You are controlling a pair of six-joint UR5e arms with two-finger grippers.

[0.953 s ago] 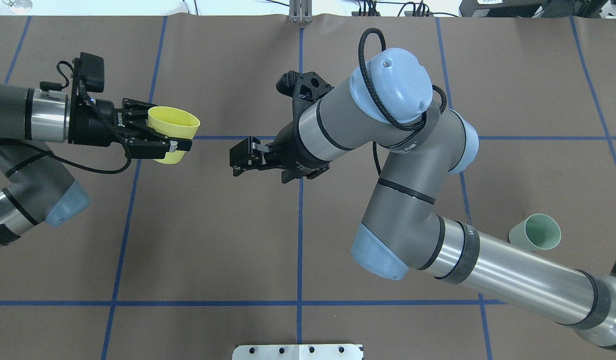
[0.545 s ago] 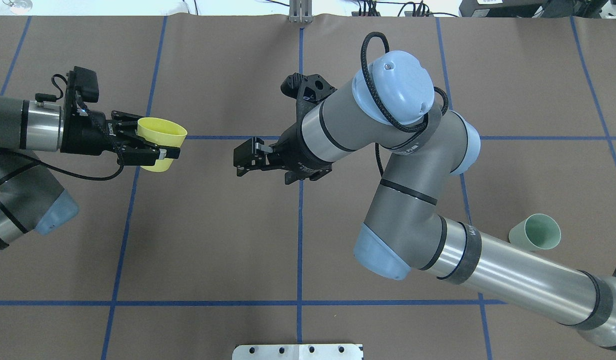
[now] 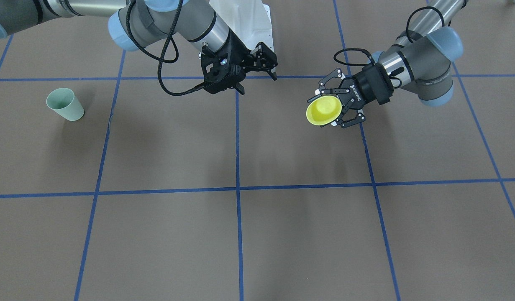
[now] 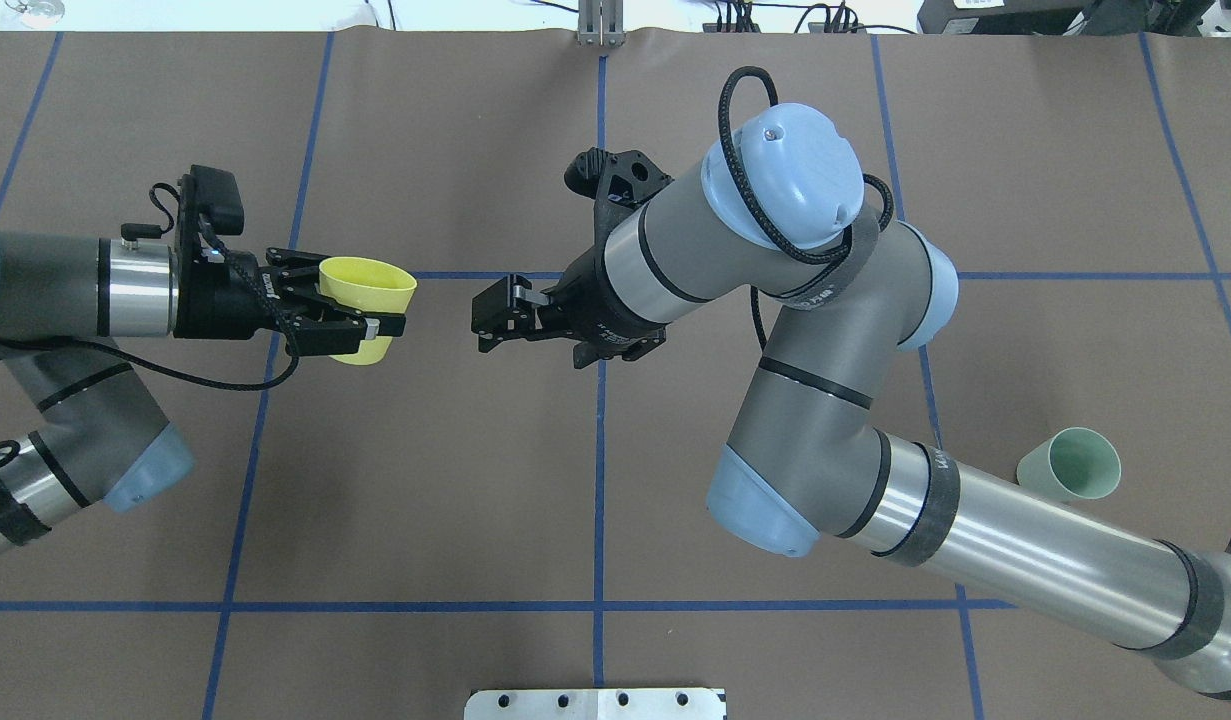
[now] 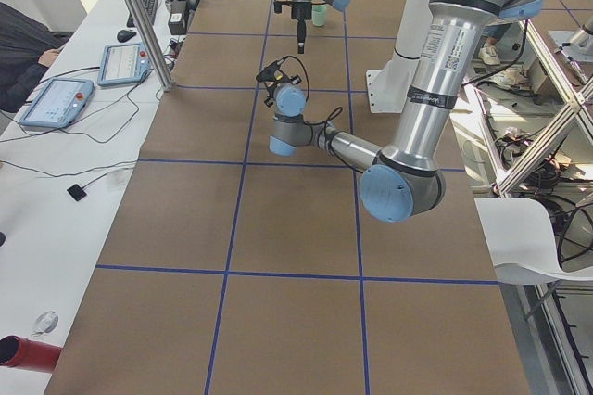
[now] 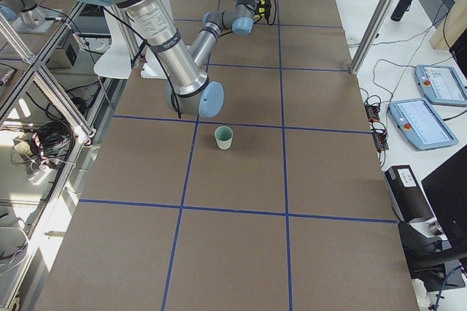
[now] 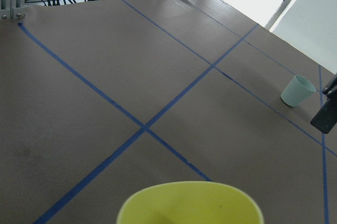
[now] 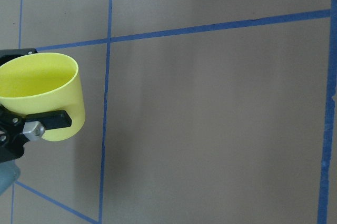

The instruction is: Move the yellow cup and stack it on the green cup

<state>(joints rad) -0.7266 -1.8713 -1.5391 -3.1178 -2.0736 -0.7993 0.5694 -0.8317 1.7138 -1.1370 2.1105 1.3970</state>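
Note:
The yellow cup (image 4: 367, 297) is held above the table by my left gripper (image 4: 373, 302), which is shut on its sides, with the cup's mouth pointing up and toward the table's far edge. It also shows in the front view (image 3: 323, 110), the left wrist view (image 7: 189, 203) and the right wrist view (image 8: 45, 95). My right gripper (image 4: 487, 320) is open and empty, facing the cup across a short gap. The green cup (image 4: 1073, 468) stands upright on the table far to my right, partly behind the right arm; it also shows in the front view (image 3: 65, 104) and the right side view (image 6: 223, 137).
Brown table cover with a grid of blue tape lines (image 4: 600, 450). A metal plate (image 4: 595, 703) sits at the near edge. The right arm's elbow and forearm (image 4: 975, 540) reach across the right half, close to the green cup.
My left gripper, with the yellow cup in it, first drew back left, then moved right toward the right gripper. The right gripper shifted only slightly. The green cup has not moved.

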